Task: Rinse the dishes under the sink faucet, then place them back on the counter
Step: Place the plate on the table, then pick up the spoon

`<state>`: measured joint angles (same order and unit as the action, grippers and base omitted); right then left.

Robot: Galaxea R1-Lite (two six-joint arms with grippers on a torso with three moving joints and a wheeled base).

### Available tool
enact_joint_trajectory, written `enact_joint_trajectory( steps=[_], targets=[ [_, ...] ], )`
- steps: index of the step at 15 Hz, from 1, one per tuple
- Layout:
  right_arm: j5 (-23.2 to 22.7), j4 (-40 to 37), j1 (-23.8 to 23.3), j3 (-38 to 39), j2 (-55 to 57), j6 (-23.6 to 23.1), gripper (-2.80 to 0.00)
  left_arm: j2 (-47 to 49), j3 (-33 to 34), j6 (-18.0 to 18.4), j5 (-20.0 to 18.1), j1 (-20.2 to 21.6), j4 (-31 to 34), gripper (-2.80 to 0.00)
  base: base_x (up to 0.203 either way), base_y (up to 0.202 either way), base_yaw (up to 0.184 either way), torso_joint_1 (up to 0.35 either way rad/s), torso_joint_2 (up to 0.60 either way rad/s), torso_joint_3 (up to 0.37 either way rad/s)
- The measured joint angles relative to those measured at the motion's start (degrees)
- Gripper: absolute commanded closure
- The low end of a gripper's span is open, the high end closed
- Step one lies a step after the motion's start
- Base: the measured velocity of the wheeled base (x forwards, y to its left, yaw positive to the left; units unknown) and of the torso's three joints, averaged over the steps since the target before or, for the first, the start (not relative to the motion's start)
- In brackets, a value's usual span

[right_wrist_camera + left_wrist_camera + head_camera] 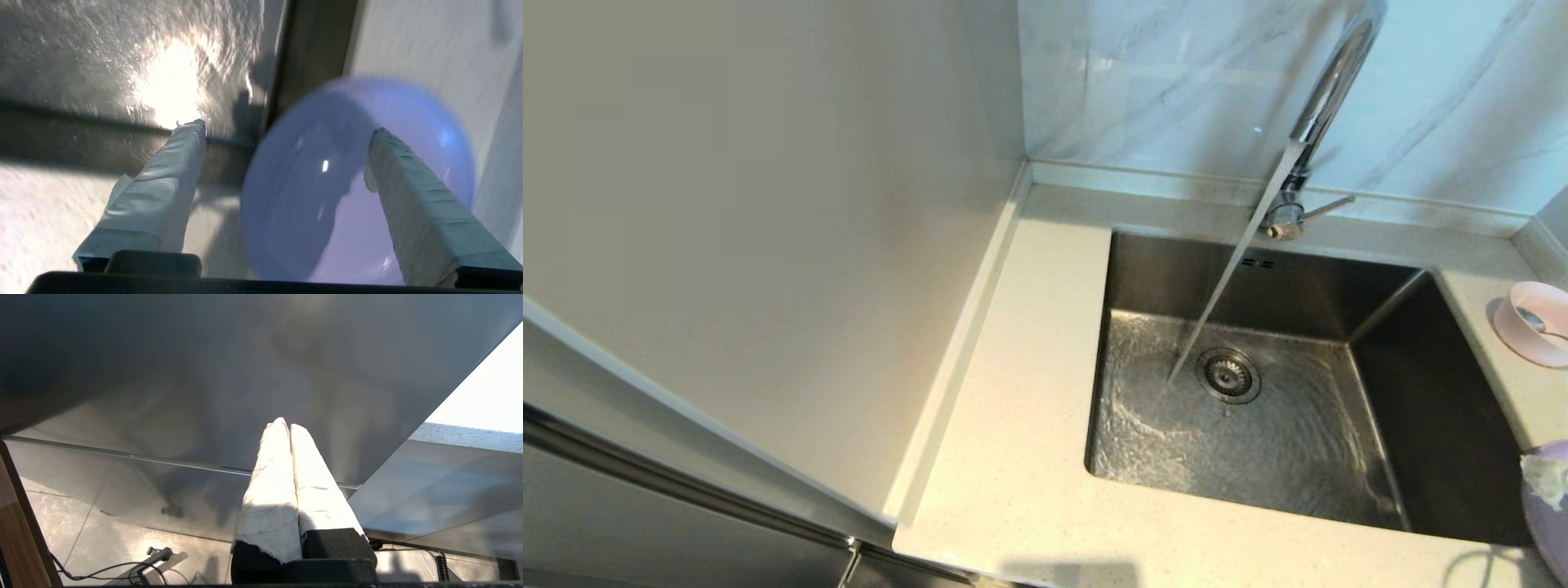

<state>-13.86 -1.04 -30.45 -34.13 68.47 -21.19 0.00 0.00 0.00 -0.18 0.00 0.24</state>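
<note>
Water runs from the chrome faucet (1327,90) into the steel sink (1437,392). The lilac plate (1553,523) sits on the counter (1013,408) by the sink's right rim, at the edge of the head view, with a wrapped finger (1545,480) of my right gripper over it. In the right wrist view that gripper (288,128) stands open over the plate (310,196), one finger (412,192) above the plate and the other off its rim. The pink bowl (1523,347) with the spoon (1533,318) in it stands further back on the right. My left gripper (285,425) is shut and empty.
The marble wall rises behind the faucet, whose side lever (1327,208) points right. A tall pale panel (768,245) bounds the counter on the left. The left arm hangs low beside a grey cabinet front (204,375), above a tiled floor with cables (122,571).
</note>
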Motion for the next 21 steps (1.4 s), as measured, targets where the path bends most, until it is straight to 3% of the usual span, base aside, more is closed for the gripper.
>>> enact_joint_trajectory(
  steps=[3, 6, 10, 12, 14, 15, 17, 21],
  targets=[
    [-4.6, 7.7, 0.1, -2.4, -1.0, -2.1, -2.8, 0.0, 0.0, 0.0, 0.0, 0.0, 0.0, 0.0, 0.0, 0.0, 0.0, 0.0, 0.0, 0.0],
    [-5.0, 4.1, 0.0, -10.5, 0.5, -8.8, -2.8, 0.0, 0.0, 0.0, 0.0, 0.0, 0.0, 0.0, 0.0, 0.0, 0.0, 0.0, 0.0, 0.0],
    [-3.5, -19.1, -2.0, -35.2, 5.6, -22.7, -2.8, 0.0, 0.0, 0.0, 0.0, 0.0, 0.0, 0.0, 0.0, 0.0, 0.0, 0.0, 0.0, 0.0],
    [0.5, -34.5, -3.4, -47.9, 10.2, -33.6, -2.8, 0.0, 0.0, 0.0, 0.0, 0.0, 0.0, 0.0, 0.0, 0.0, 0.0, 0.0, 0.0, 0.0],
    [5.1, -46.7, -5.3, -54.0, 14.9, -46.7, -2.8, 0.0, 0.0, 0.0, 0.0, 0.0, 0.0, 0.0, 0.0, 0.0, 0.0, 0.0, 0.0, 0.0],
    [5.8, -50.0, -6.2, -54.1, 16.3, -51.4, -2.8, 0.0, 0.0, 0.0, 0.0, 0.0, 0.0, 0.0, 0.0, 0.0, 0.0, 0.0, 0.0, 0.0],
    [6.2, -51.8, -7.4, -51.5, 17.5, -55.5, -2.8, 0.0, 0.0, 0.0, 0.0, 0.0, 0.0, 0.0, 0.0, 0.0, 0.0, 0.0, 0.0, 0.0],
    [6.9, -45.8, -8.0, -45.3, 17.0, -54.9, -2.8, 0.0, 0.0, 0.0, 0.0, 0.0, 0.0, 0.0, 0.0, 0.0, 0.0, 0.0, 0.0, 0.0]
  ],
)
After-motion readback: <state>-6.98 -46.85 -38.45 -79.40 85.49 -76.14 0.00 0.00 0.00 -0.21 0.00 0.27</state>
